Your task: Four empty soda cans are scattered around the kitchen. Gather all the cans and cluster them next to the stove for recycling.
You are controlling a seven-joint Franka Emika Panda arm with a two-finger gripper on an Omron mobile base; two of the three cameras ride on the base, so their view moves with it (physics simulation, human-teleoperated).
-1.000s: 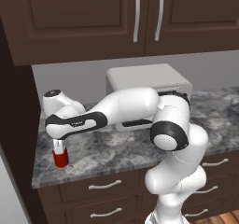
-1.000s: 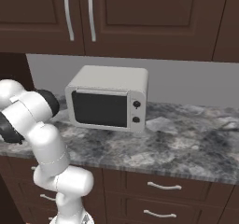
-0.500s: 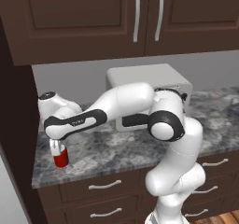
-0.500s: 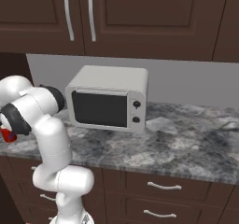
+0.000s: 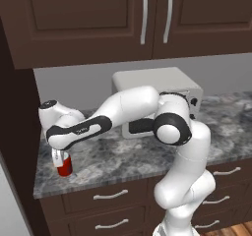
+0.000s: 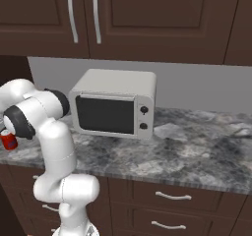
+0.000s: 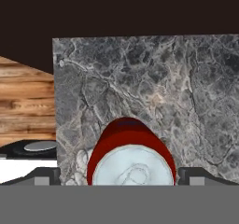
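Near the counter's [image 5: 123,161] left front corner we see our gripper [image 5: 61,156] with fingers spread wide around an upright soda can [image 5: 64,165], not clamped.

soda can [image 7: 130,153]: glossy red, silvery metal top | counter [image 7: 163,92]: polished grey stone | cabinets [image 5: 88,23]: dark wood

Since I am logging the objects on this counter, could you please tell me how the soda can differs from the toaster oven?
The soda can is small, red and round with a pale top; the toaster oven is far larger, boxy and pale grey with a dark door. The can stands near the counter's front left corner, between the open pincer's fingers; the oven sits back by the wall, untouched. Both stand upright on the marbled counter.
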